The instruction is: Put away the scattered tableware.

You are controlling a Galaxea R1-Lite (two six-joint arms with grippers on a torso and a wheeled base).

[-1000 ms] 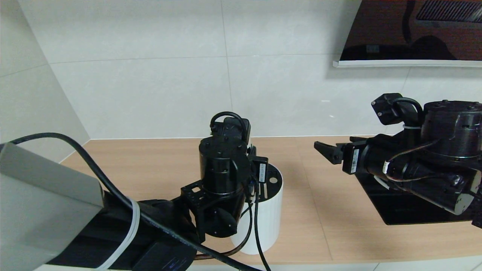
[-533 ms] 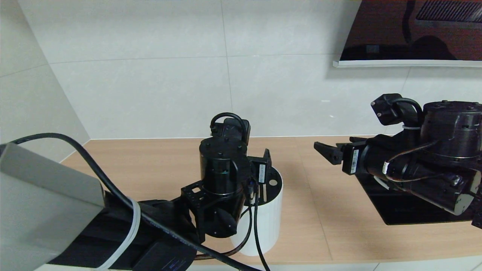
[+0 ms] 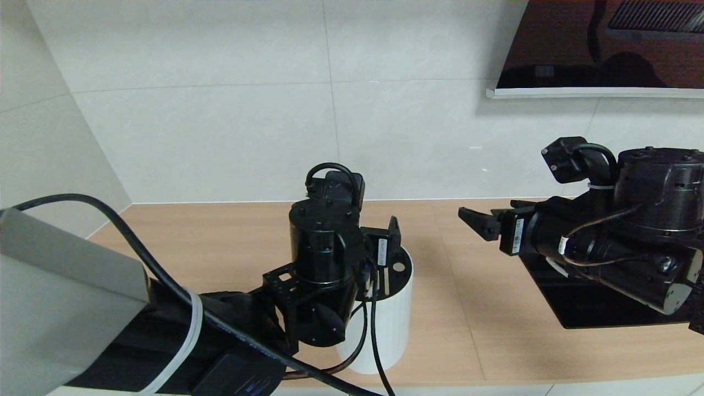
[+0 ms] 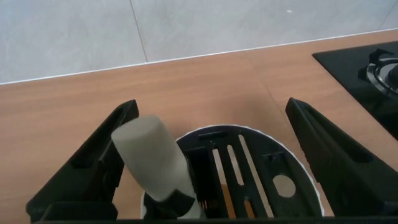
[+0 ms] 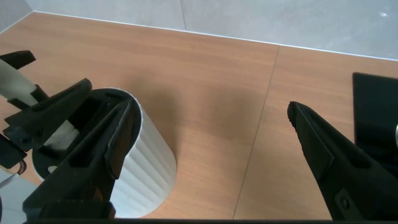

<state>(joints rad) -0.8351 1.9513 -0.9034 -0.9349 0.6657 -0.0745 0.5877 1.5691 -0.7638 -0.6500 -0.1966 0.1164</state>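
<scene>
White and ribbed, one holder [image 3: 385,324] stands near the front edge of the wooden counter [image 3: 220,242]; we count one black lid [image 4: 249,180] on it, with at least three long slots and one round hole; one pale handle [image 4: 152,155] sticks up out of the lid, tilted, the rest of that utensil hidden inside. Our left gripper [image 4: 211,109] hangs just above the holder with its two fingers spread wide; the handle stands between them, close against one finger [image 4: 93,162], and we cannot tell whether it touches; nothing is clamped. Farther back and to the right, our right gripper [image 5: 209,111] hovers over bare counter, well apart from the holder, its two fingers also spread wide and holding nothing. Beneath that arm lies one black cooktop [image 3: 594,308], set into the counter. Beyond, the counter meets a wall [image 3: 220,137] of large pale tiles; one dark hood [image 3: 605,49] hangs at the upper right.
</scene>
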